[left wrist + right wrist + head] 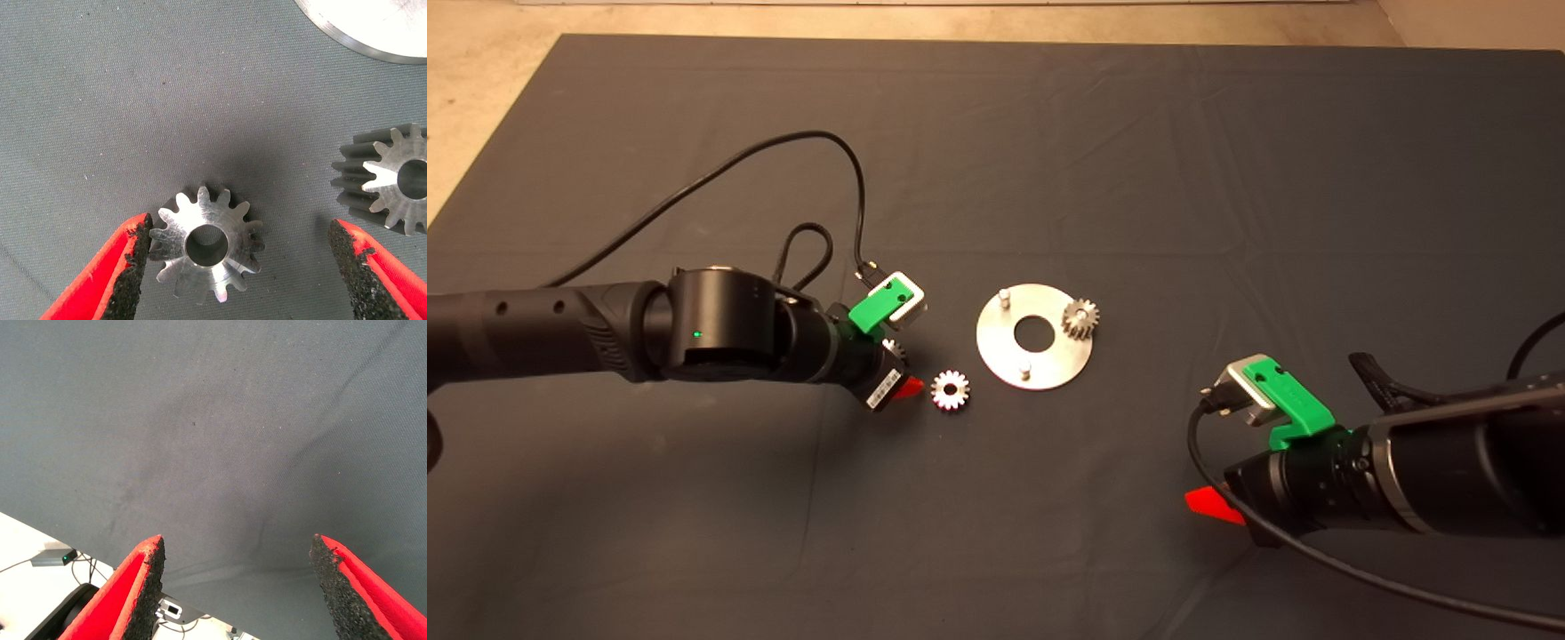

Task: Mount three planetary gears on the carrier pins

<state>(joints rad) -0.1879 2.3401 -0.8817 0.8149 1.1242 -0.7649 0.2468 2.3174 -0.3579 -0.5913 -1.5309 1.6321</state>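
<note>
The dark mat (1049, 133) covers the worktop. At centre frame lies the disc (1034, 336) with the carrier pins (1004, 294); one gear (1080, 317) already sits at its right edge, apparently on a pin. The left end effector (233, 267) hangs at centre left, spread wide around a flat-lying gear (207, 243), one pad touching its teeth. A third gear (951, 389) lies just beside. The right end effector (237, 587) waits partly open and empty, lower right. Next: close, lift, align the hole over a free pin.
</note>
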